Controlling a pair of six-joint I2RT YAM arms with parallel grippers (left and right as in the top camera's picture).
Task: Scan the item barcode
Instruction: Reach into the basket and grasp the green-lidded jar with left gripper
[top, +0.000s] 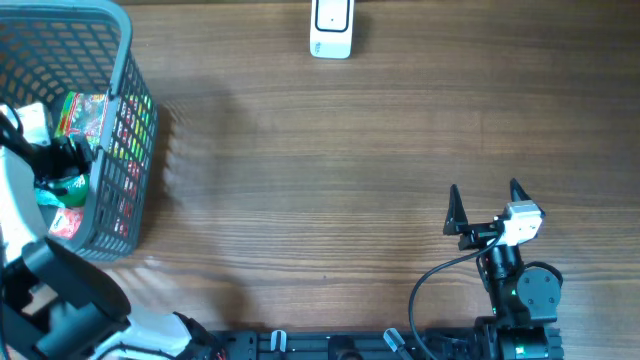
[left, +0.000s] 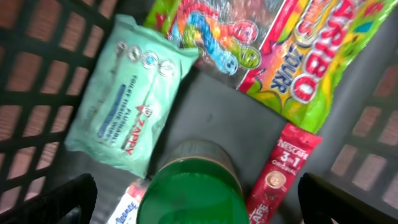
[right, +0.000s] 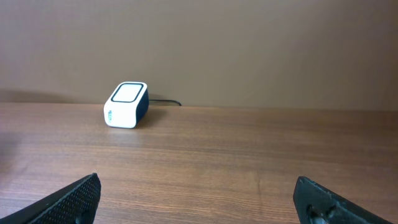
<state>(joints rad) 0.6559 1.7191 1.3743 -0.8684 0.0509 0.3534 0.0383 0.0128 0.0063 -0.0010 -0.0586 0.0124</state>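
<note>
Left gripper (left: 208, 202) hangs spread wide inside a grey plastic mesh basket (top: 130, 120) at the table's left edge, grasping nothing. Its two dark fingertips sit in the bottom corners of the left wrist view. Right gripper (top: 485, 195) is equally spread and empty, well above the bare wooden table (top: 320, 150) near the front right, well apart from everything else.

The items to be scanned all lie in the basket. Between the left fingertips, directly below the camera, stands a jar with a green lid (left: 189, 193). A mint-green soft pack of wipes (left: 124, 93) lies to its upper left, printed "ZAPPY" in red with smaller blue lines mentioning toilet tissue wipes. A bright green and pink gummy sweet bag (left: 292, 68) fills the upper right, showing the letters "ARIBO" and a word that looks like "ZOURR". A red stick sachet (left: 283, 174) reading "NESCAFE 3in1 ORIGINAL" lies just right of the jar, partly under the sweet bag. A small white packet (left: 124, 208) with blue writing peeks out at the lower left, too cut off to read. The basket walls close in on every side.

A white barcode scanner (top: 331, 28) stands at the far edge of the table, well apart from the basket.

Only the overhead view shows basket, scanner and both arms together, but its basket contents are small and partly hidden by the left arm. The right wrist view shows the scanner (right: 126, 104) side-on, with a dark side panel and a cable behind it.
</note>
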